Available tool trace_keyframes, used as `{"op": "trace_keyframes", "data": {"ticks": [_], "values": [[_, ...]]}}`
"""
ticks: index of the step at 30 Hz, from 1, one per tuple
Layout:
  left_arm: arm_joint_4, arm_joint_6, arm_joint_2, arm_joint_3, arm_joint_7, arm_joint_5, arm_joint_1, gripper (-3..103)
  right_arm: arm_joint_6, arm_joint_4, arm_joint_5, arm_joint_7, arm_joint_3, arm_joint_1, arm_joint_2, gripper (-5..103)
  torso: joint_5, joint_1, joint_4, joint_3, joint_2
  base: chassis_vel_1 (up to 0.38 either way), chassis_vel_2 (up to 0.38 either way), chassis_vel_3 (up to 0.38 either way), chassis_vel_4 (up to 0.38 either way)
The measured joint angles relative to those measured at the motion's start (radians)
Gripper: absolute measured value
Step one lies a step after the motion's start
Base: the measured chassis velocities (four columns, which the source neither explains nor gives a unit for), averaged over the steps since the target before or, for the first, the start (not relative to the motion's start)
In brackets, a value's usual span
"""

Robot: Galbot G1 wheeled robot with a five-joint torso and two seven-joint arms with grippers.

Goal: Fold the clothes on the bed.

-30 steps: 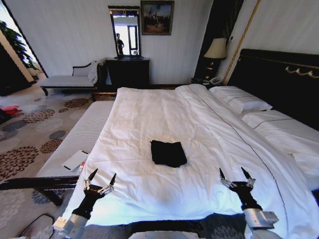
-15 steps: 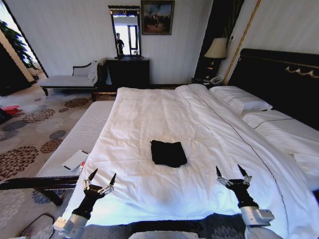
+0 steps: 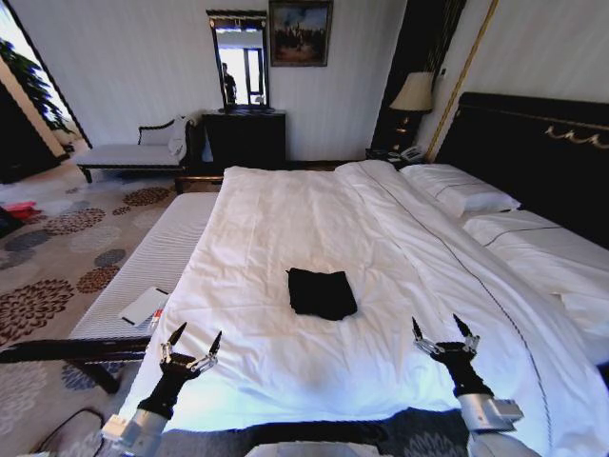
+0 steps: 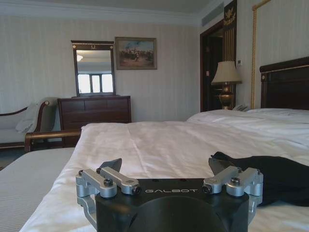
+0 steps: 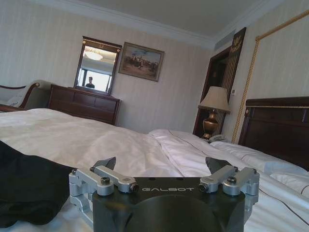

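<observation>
Since a second ago your right gripper (image 3: 442, 329) has eased slightly inward — fingers spread, like the left gripper (image 3: 195, 337). Your folded black T-shirt (image 3: 322, 291) lies on the bed (image 3: 285, 219), ahead between both.

- Walls (image 3: 143, 67): pale, with fine vertical stripes; a white cornice runs along the ceiling in the wrist views.
- Mirror (image 3: 238, 59): tall, dark-framed, on the far wall above a dark wooden dresser (image 3: 244, 138).
- Painting (image 3: 300, 33): framed, just beside the mirror.
- Lamp (image 3: 413, 95): cream shade, on a nightstand in the far corner, with a telephone (image 3: 411, 153) beside it.
- Chaise (image 3: 133, 152): pale upholstery, dark wood frame, against the far wall to the left of the dresser.
- Carpet (image 3: 57, 257): beige with large brown floral medallions.
- Bench (image 3: 152, 257): long, grey, padded, carrying a notepad (image 3: 145, 307).
- Plant (image 3: 33, 86): green leaves at the left edge, by bright daylight.
</observation>
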Motion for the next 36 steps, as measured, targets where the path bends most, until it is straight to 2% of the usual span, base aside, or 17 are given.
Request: {"op": "trace_keyframes", "data": {"ticks": [36], "values": [[0.0, 0.0, 0.0, 0.0, 0.0, 0.0, 0.0, 100, -0.001, -0.001, 0.002, 0.002, -0.001, 0.0, -0.001, 100, 0.0, 0.0, 0.0, 0.0, 0.0, 0.0, 0.0, 0.0, 0.0]]}}
